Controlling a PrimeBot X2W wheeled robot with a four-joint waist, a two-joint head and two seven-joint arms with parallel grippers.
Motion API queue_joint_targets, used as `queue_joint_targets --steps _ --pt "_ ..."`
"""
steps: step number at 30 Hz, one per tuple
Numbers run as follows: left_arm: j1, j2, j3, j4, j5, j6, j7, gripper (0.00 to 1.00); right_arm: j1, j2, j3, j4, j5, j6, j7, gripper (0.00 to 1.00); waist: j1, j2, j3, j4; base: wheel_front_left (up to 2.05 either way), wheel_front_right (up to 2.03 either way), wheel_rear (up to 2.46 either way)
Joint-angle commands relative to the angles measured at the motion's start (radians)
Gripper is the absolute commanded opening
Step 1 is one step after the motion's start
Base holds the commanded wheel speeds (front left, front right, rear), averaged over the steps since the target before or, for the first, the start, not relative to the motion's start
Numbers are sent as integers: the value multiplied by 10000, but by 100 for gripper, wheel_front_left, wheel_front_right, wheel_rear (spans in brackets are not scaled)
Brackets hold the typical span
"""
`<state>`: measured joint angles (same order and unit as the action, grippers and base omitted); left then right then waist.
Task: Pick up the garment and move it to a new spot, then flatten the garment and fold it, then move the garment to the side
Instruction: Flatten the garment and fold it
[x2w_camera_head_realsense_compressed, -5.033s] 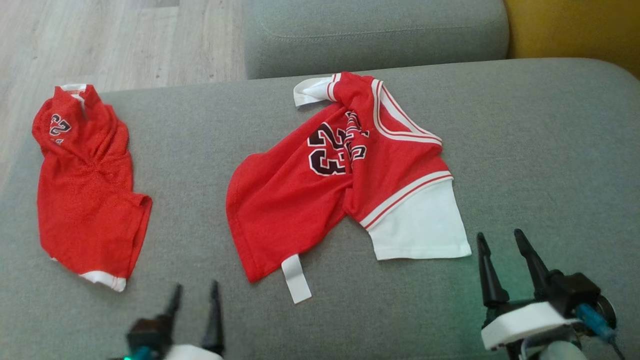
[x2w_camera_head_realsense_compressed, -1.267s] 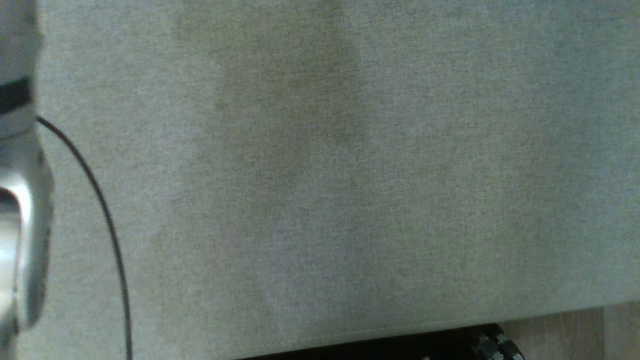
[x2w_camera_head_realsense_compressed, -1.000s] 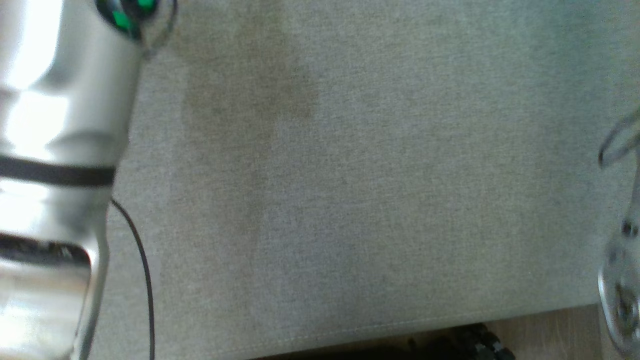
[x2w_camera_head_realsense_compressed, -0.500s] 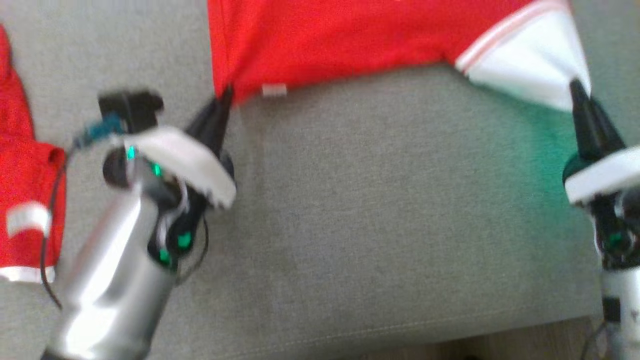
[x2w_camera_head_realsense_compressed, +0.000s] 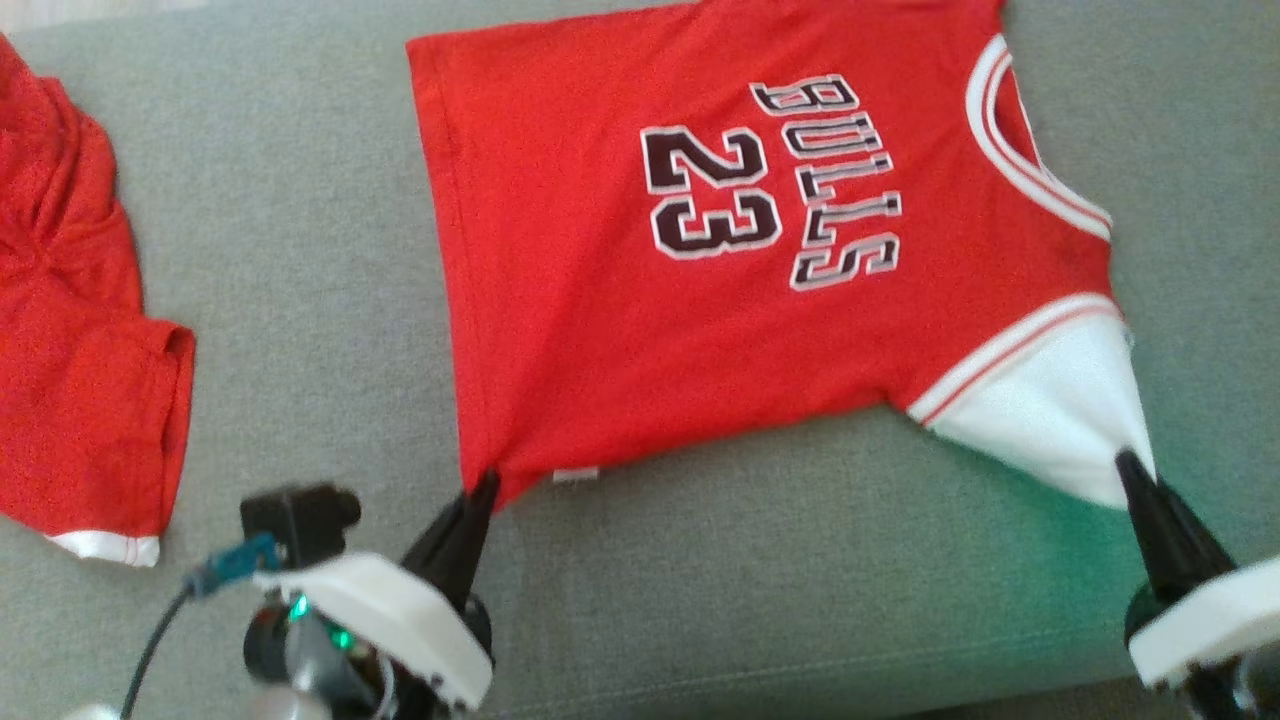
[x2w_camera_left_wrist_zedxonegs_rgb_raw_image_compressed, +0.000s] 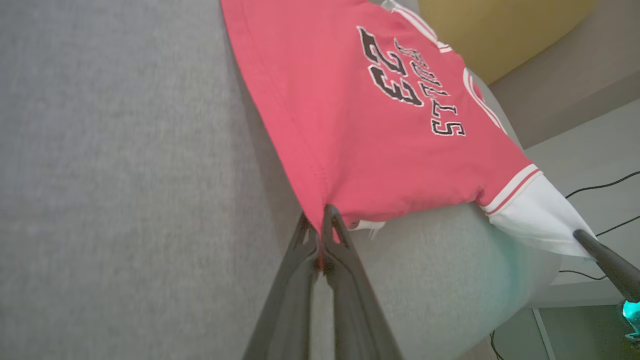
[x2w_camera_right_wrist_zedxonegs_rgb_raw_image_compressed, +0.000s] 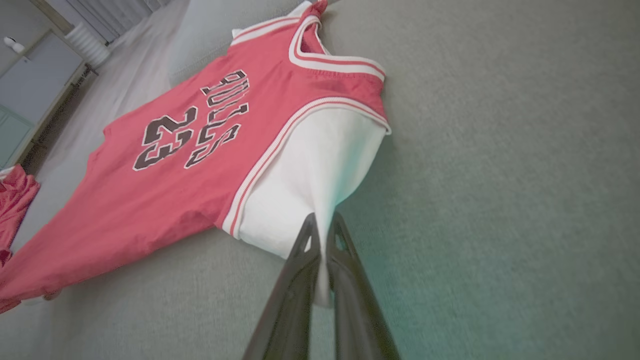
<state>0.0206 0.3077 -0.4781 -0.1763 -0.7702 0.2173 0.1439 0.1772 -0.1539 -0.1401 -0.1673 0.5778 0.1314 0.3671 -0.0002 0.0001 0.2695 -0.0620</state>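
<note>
My left pincer (x2w_camera_head_realsense_compressed: 482, 492) is clamped tight on the hem corner of the jersey (x2w_camera_head_realsense_compressed: 650, 330). My right pincer (x2w_camera_head_realsense_compressed: 1130, 465) is closed just as tightly on the tip of its white sleeve (x2w_camera_head_realsense_compressed: 1050, 410). The jersey is stretched between them, print side up. Its hem points to the sofa's left end and its collar to the right. Most of it lies spread over the middle of the sofa (x2w_camera_head_realsense_compressed: 800, 580) and runs up toward the far edge. The two pinched corners are nearest the front edge and look pulled slightly off the fabric.

The sofa is grey woven cloth. A second jersey (x2w_camera_head_realsense_compressed: 70, 350) lies crumpled at its left end, well apart from mine. Past the right end, my left wrist view shows a yellow cushion (x2w_camera_left_wrist_zedxonegs_rgb_raw_image_compressed: 500, 30) and dark cables (x2w_camera_left_wrist_zedxonegs_rgb_raw_image_compressed: 600, 185) on a pale floor. My right wrist view shows a radiator (x2w_camera_right_wrist_zedxonegs_rgb_raw_image_compressed: 89, 44) far off in the room.

Five seconds ago the jersey lay bunched mid-sofa with the sleeve folded out, and both pincers hung open and free near the front edge. Half a second ago my head view caught just its lower edge. My pincers have since drawn the jersey toward the front edge and the whole print is in sight.
</note>
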Motion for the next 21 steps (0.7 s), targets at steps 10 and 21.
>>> queue_joint_targets --steps 10,21 --pt "161 533 424 -1351 -26 509 355 0 -71 47 -261 -1036 -603 -7 393 0 2 -1 298 42 0 0 0" --pt "-1920 233 968 -1224 -1381 943 2306 0 -2596 -1031 -74 -258 -684 -7 1166 0 2 -1 793 242 0 0 0"
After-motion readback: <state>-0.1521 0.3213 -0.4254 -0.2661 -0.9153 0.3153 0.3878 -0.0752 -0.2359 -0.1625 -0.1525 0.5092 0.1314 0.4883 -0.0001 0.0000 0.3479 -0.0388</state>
